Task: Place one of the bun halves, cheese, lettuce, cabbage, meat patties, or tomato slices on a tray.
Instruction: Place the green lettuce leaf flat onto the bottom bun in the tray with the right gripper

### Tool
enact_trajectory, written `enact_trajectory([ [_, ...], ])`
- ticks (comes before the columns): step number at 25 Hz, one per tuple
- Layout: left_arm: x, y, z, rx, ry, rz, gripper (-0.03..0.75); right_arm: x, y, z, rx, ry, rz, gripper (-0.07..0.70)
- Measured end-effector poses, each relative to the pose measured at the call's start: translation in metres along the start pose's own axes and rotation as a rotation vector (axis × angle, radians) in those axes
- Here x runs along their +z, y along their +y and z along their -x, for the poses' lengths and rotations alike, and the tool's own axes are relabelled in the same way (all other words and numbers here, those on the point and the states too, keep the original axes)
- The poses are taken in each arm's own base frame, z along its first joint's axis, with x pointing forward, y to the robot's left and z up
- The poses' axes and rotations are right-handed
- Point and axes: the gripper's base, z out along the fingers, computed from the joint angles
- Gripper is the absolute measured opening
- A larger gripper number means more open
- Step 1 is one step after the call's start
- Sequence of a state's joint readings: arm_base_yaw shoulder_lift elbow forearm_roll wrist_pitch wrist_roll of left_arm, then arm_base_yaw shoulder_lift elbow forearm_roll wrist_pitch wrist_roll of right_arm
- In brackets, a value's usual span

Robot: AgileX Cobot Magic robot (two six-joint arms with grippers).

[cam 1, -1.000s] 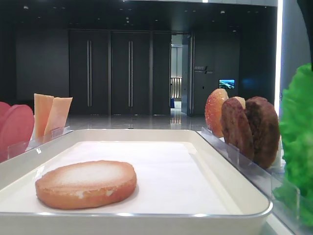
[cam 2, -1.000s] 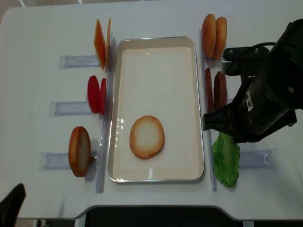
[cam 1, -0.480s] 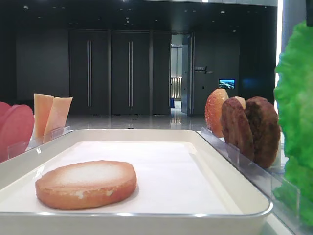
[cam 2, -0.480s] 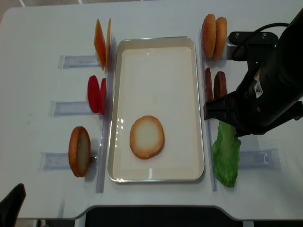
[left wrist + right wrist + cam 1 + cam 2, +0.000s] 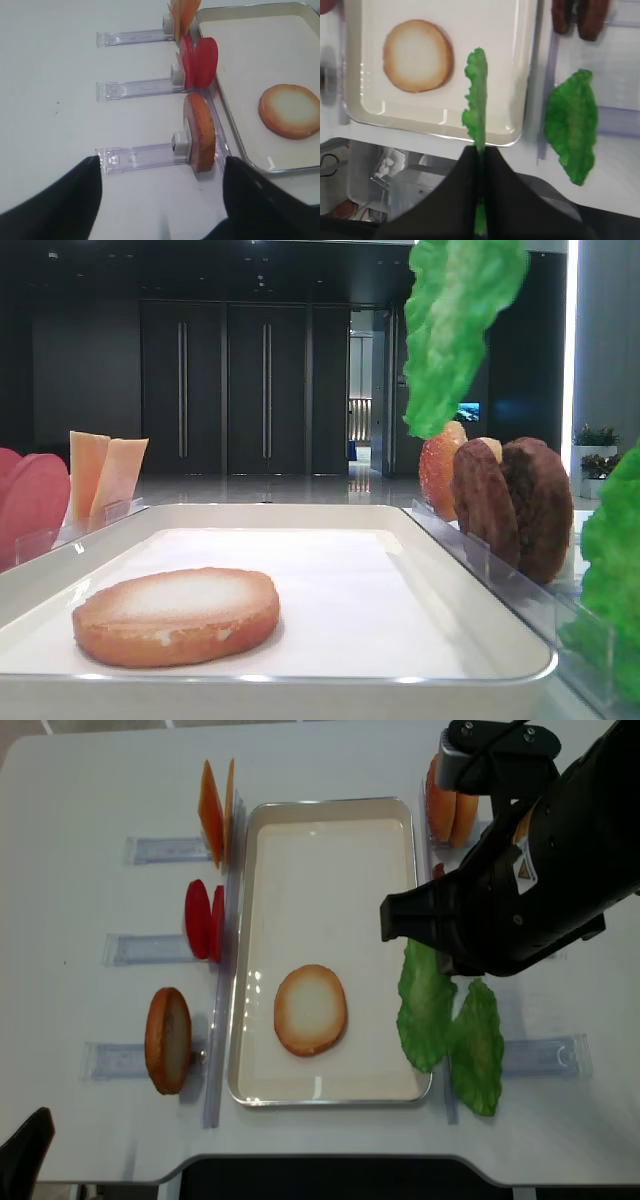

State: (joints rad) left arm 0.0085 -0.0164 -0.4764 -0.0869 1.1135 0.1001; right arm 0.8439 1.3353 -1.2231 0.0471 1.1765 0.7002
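Now the right gripper (image 5: 480,152) is clamped tight on a thin, ruffled, bright green lettuce leaf (image 5: 426,1005), which hangs from the closed jaws above the right part of the large white rectangular tray (image 5: 330,808). Seen from the wrist camera, the leaf (image 5: 476,102) dangles edge-on over the tray's near right portion, to the right of the round bun half with the pale toasted face (image 5: 418,55), which lies flat on the white liner. In the low front view the leaf (image 5: 455,325) floats high over the tray's right rim, clear of everything. A second green leaf (image 5: 477,1045) rests on the table just outside the tray's right edge. Behind it stand two dark brown meat patties (image 5: 510,505) and the glossy orange buns (image 5: 450,805). Left of the tray, upright in clear holders, are pale orange cheese slices (image 5: 214,810), red tomato slices (image 5: 204,918) and another bun half (image 5: 167,1038). Only dark shapes of the left gripper (image 5: 160,200) show at the bottom of its wrist view; they stand far apart, so it is open.
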Motion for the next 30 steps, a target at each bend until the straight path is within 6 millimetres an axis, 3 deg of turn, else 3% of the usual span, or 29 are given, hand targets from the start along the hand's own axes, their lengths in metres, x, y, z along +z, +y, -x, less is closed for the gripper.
enact_trajectory([
  [5, 0.0, 0.0, 0.0, 0.0, 0.0, 0.0, 0.576, 0.002, 0.016, 0.006, -0.016, -0.061, 0.153, 0.003],
  [10, 0.0, 0.0, 0.0, 0.0, 0.0, 0.0, 0.576, 0.016, 0.034, 0.015, -0.058, -0.075, 0.289, 0.003],
  [22, 0.0, 0.0, 0.0, 0.0, 0.0, 0.0, 0.576, 0.081, 0.063, 0.03, -0.135, -0.003, 0.431, 0.003],
  [30, 0.0, 0.0, 0.0, 0.0, -0.001, 0.0, 0.576, 0.118, 0.071, 0.035, -0.15, 0.035, 0.482, 0.003],
])
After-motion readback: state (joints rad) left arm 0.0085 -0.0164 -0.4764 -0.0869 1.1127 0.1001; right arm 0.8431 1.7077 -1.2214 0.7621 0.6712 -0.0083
